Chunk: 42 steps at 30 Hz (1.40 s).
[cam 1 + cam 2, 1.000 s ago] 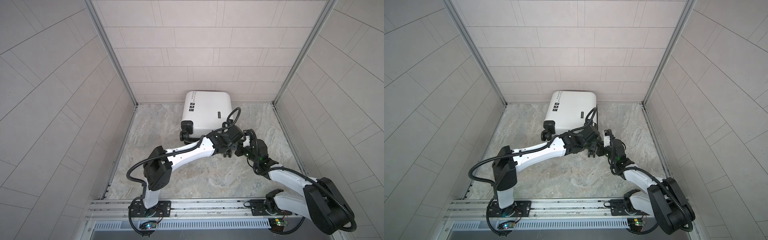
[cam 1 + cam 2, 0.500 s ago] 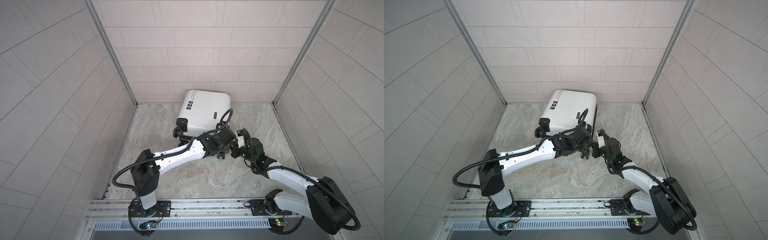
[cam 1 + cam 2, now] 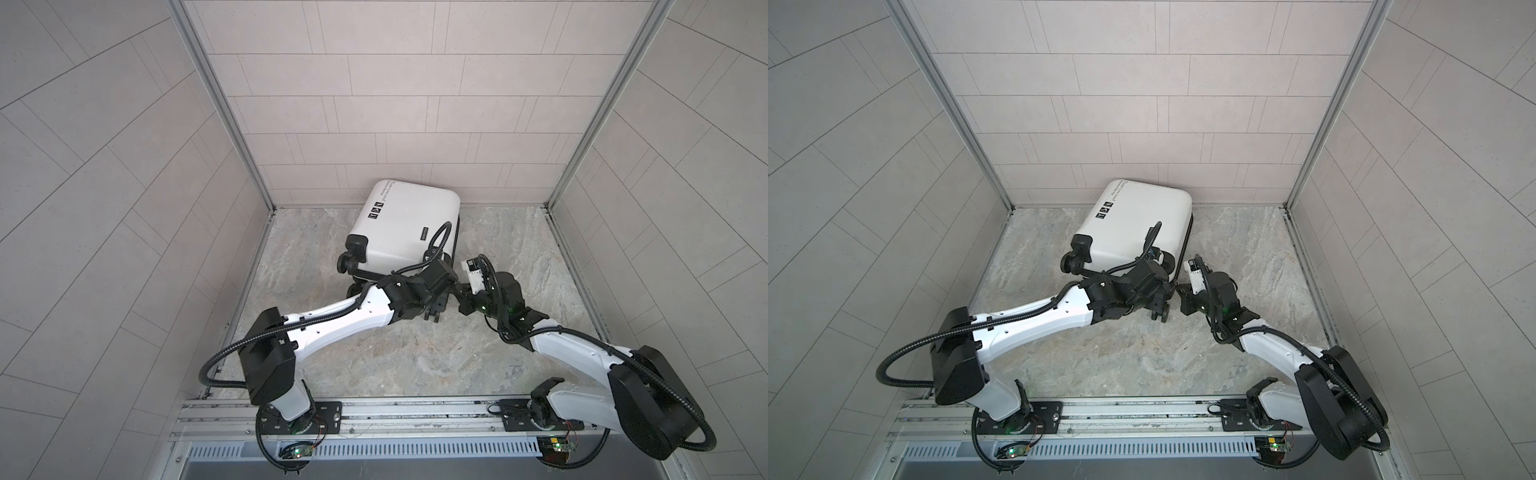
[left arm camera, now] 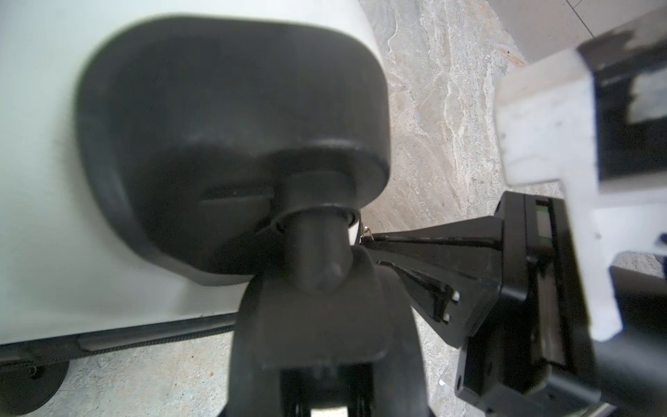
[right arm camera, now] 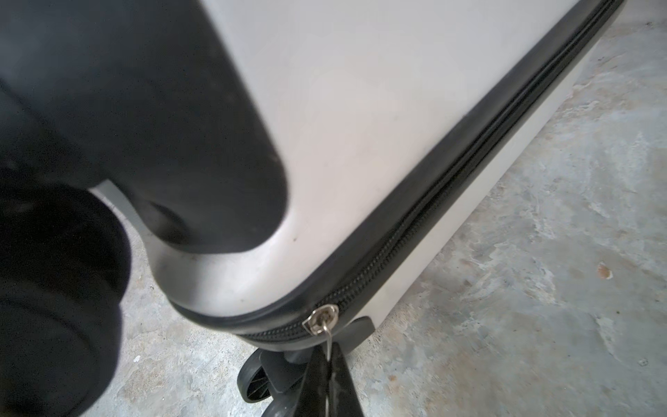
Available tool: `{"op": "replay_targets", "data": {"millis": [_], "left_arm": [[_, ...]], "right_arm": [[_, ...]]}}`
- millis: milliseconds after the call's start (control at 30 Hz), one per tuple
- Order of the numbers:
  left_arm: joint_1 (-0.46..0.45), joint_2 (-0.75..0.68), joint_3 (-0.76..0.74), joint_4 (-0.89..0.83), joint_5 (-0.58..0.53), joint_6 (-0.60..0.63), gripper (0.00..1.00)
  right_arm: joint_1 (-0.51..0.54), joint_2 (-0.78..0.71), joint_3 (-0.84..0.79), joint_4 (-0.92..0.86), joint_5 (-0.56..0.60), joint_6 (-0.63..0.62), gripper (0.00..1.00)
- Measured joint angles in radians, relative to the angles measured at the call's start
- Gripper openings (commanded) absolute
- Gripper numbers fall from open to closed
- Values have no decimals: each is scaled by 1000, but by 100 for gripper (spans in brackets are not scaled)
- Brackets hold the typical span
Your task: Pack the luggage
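A: Where is the suitcase (image 3: 409, 220)?

B: It lies flat, lid down, on the marbled floor (image 3: 415, 365). That is the far middle, close to the tiled back wall (image 3: 395, 124), with its wheeled end facing the rail (image 3: 415, 409).

A: What gets in the way of seeing it?

B: In both top views the left arm's wrist covers the near right corner. Its cable loop (image 3: 440, 237) arcs over the white shell. In the right wrist view a dark, blurred wheel housing fills one side.

A: And the grippers?

B: The right gripper (image 5: 326, 364) has its jaws pinched together on the metal zipper pull (image 5: 327, 341). The pull hangs from the slider on the black zipper band (image 5: 469, 159), at the rounded corner. The left gripper (image 3: 434, 311) sits at the corner caster (image 4: 314, 289). Its jaws stand partly apart and look clamped round the caster, though that view is blurred.

A: What differs from a second ago?

B: Then the suitcase lay square to the back wall. Now it is skewed, its wheeled end swung leftward, and the far-side casters (image 3: 347, 266) sit further left. Both grippers have shifted left with it, and the left arm's elbow has swung outward. The pinch on the pull is unchanged.
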Motion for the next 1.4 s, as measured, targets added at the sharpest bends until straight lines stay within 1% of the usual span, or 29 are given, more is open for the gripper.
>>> {"op": "replay_targets", "data": {"millis": [233, 567, 833, 1400], "left_arm": [[-2, -50, -45, -7, 24, 0, 0], [-1, -95, -93, -2, 25, 1, 0], [-1, -140, -134, -6, 25, 1, 0], [-6, -215, -196, -22, 23, 1, 0]], "right_arm": [[-4, 34, 37, -18, 30, -8, 0], [-7, 111, 96, -16, 40, -15, 0], [-31, 178, 146, -4, 37, -12, 0], [-79, 238, 201, -8, 8, -11, 0]]}}
